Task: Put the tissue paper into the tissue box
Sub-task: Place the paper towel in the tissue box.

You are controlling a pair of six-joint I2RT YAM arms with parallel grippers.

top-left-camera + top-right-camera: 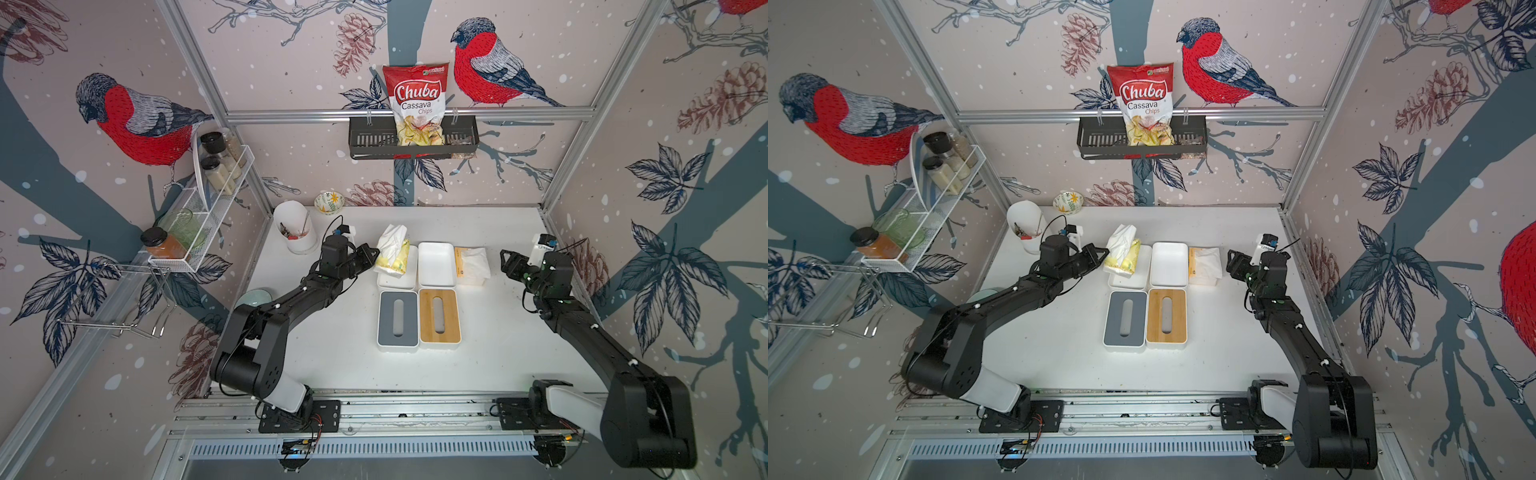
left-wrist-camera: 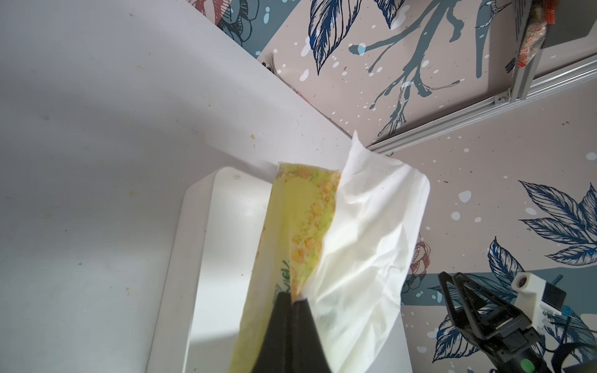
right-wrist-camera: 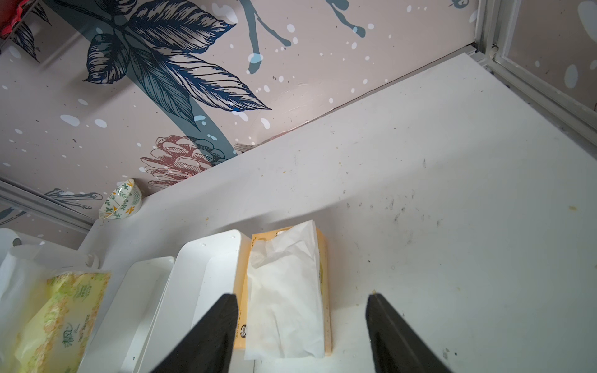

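Left gripper [image 2: 292, 298]: we see its pinch on the tissue pack [image 2: 290, 219] only from the wrist; right gripper [image 3: 302, 294] spread wide.

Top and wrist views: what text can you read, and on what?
"Chuba Cassava Chips": red-and-white snack bag in the black wire wall basket.
Green badge at that bag's top: too small.
Green script on the yellow-green plastic tissue pack: blurred.
Small print on the orange tissue pack: too small.

- In both top views the yellow tissue pack [image 1: 392, 259] is covering part of one white box [image 1: 395, 283].
- The left arm [image 1: 291, 301] is hiding most of a pale dish [image 1: 255, 297].
- In both wrist views the pack is running off the picture's edge.
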